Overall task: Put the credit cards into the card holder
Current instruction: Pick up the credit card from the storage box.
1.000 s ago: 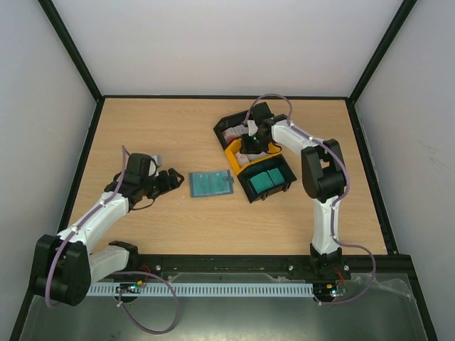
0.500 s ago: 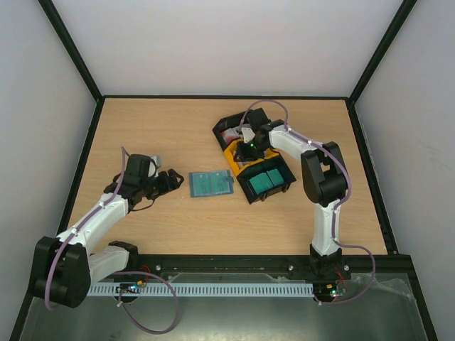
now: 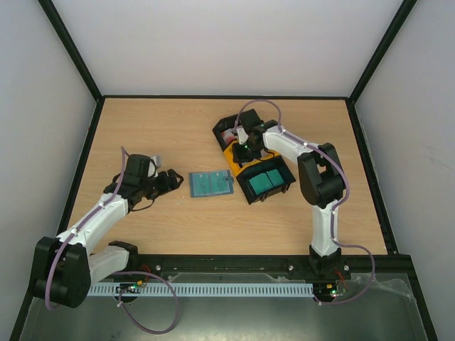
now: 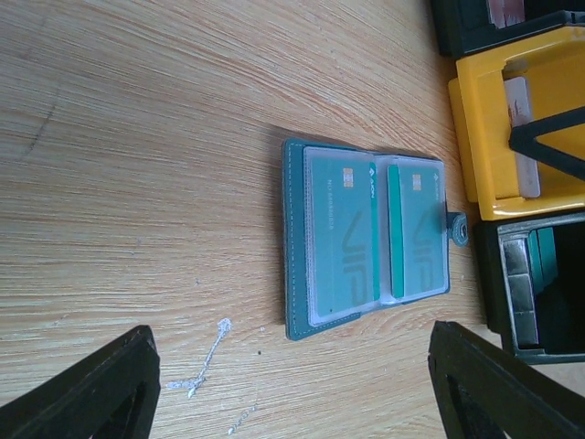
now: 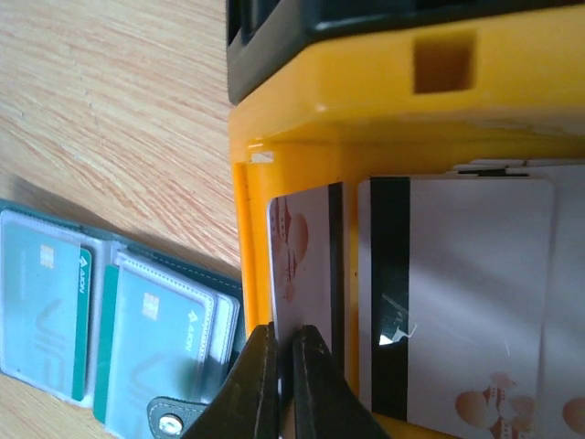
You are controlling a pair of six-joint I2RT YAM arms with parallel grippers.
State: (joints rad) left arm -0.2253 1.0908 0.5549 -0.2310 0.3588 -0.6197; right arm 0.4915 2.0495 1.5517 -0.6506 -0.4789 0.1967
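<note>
Two teal credit cards (image 4: pixel 352 233) already sit pocketed in the open card holder (image 4: pixel 294 238), left wrist view; left tool (image 4: pixel 292 393) gaping, empty. From above, holder at table (image 3: pixel 142 128) centre, yellow bin (image 3: pixel 231 160) at its 1 o'clock. Right wrist: right tool (image 5: pixel 283 366) pinched closed at a red-and-white card (image 5: pixel 303 238) edge in that bin; more remain.

I can't confirm a grip: right pincer (image 5: pixel 284 347) fingers hide the lower edge of the red-and-white card (image 5: pixel 306 247). Right wrist crops card holder (image 5: pixel 137 320) bottom-left; right pincer fingers cut off below.
</note>
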